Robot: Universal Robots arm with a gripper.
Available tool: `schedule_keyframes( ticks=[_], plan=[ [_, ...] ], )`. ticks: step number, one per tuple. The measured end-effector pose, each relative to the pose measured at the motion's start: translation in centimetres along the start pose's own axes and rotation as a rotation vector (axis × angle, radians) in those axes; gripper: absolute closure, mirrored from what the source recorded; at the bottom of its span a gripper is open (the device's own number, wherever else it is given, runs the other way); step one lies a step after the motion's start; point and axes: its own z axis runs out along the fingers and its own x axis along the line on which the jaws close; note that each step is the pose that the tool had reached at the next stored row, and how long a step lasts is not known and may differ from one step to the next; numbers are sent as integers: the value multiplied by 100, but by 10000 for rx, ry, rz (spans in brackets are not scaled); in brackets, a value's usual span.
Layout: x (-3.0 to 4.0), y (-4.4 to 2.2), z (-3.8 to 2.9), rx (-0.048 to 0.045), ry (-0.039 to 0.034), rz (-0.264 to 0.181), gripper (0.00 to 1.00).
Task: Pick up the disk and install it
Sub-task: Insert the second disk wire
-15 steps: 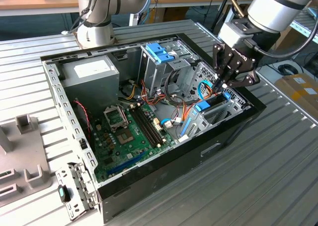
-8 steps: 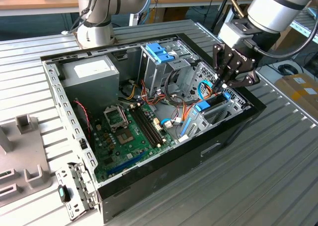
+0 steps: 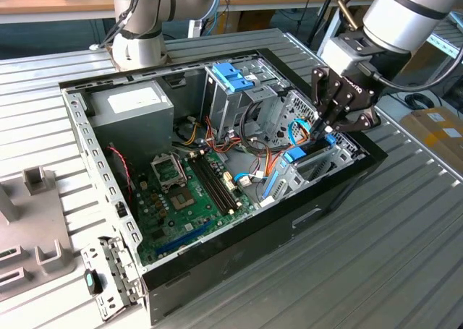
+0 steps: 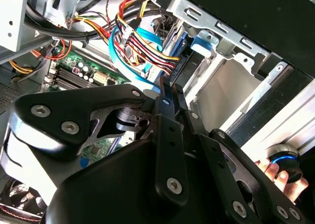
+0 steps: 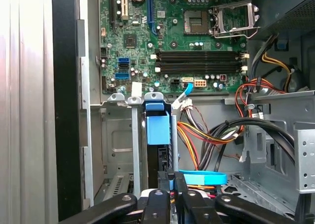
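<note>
While your arm reaches in from the exterior view's right, the ribbed metal tabletop (image 3: 405, 257) carries an open computer case (image 3: 239, 264) lying on its side, its black wall facing the camera. Inside it you see the green motherboard (image 3: 184, 199) with its memory slots, and beyond that the grey power supply box (image 3: 134, 105) with a white sticker, set toward the exterior view's left rear corner. Beside it stands a metal drive cage topped by a blue handle (image 3: 233, 76). Bundles of red, yellow and orange wires (image 5: 206, 135) run between the board and the bays.

Your pincer (image 3: 323, 130) sits low over the drive bay (image 3: 318, 166) at the case's end on the exterior view's right. The disk (image 5: 158, 130) stands on edge in that bay, its blue carrier frame showing between two upright metal rails in the first wrist view. The pincer's black fingers (image 5: 160, 184) are nearly closed together at the disk's near edge, with no disk between them. A flat blue data cable (image 5: 203, 177) curves just beside the fingers. In the second wrist view, a person's hand (image 4: 278, 177) rests by a round knob outside the case.
</note>
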Motion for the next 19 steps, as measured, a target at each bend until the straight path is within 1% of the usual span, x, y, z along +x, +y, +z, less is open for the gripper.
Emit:
schedule_keyframes(
  ticks=[3,7,12,19],
  plan=[
    [1,0,15,0,-20,-2,84],
    [2,-1,34,-1,-18,-14,84],
    [3,-2,46,-9,-11,-195,84],
    [3,-23,64,-10,-12,-199,84]
  ],
)
